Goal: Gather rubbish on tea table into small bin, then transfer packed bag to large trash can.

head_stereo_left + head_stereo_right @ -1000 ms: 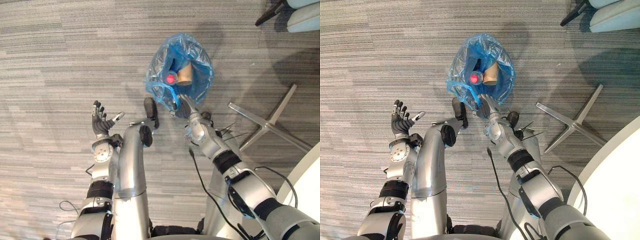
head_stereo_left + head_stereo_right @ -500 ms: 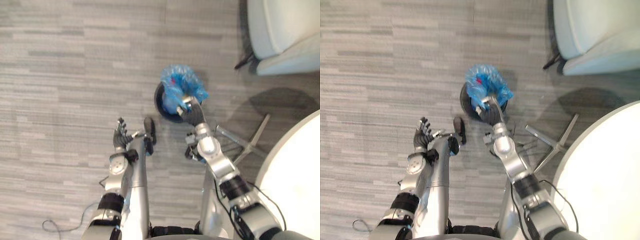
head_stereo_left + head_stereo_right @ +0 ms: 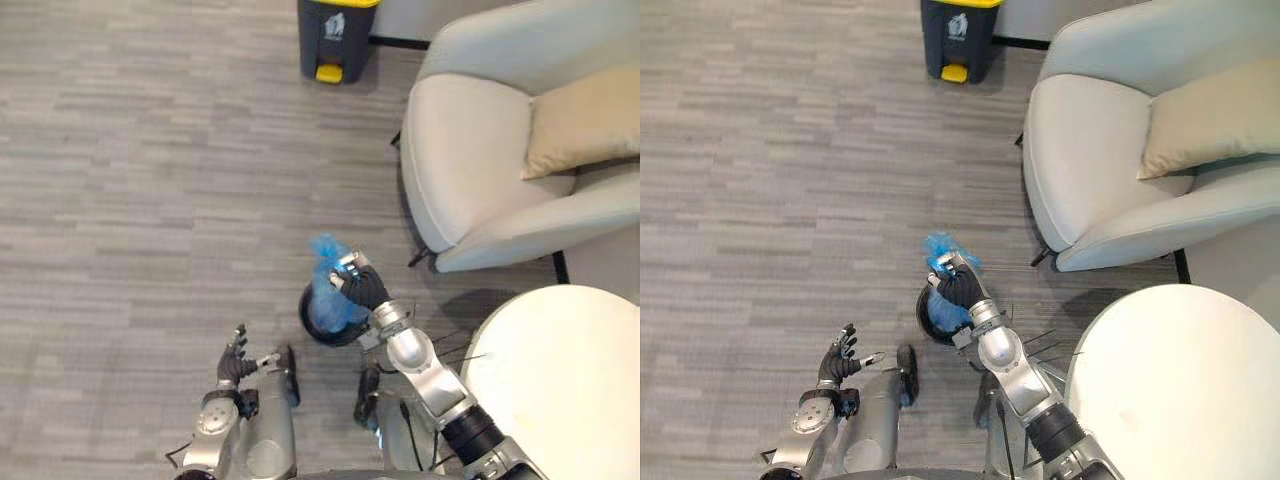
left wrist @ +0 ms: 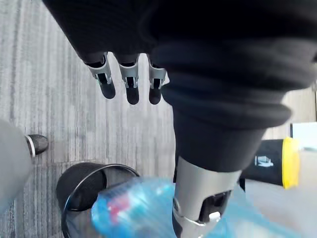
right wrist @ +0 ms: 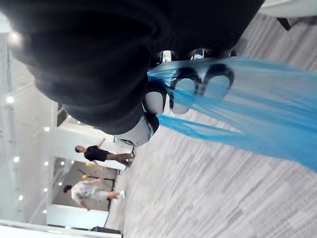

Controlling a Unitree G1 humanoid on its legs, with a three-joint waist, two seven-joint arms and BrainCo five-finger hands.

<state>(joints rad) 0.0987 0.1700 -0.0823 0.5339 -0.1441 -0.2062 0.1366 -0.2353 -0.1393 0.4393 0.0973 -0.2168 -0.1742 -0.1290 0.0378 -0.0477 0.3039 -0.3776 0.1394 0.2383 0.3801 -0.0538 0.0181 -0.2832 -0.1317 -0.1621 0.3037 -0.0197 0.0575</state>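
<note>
right hand (image 3: 362, 288) curled round bag (image 3: 324, 290) neck | bag bottom at bin (image 3: 312, 327) mouth | left hand (image 3: 235, 366) spread, empty | can (image 3: 335, 35) well apart

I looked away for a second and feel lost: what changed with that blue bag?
The right hand gathered the open blue bag shut and lifted it up from the small black bin; the camera also rose. The left hand stayed open and idle.

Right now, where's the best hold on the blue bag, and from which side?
The gathered neck, from above. The bag hangs at the bin's mouth, its film bunched narrow at the top, loose and bulging below. The right hand is curled round that neck.
</note>
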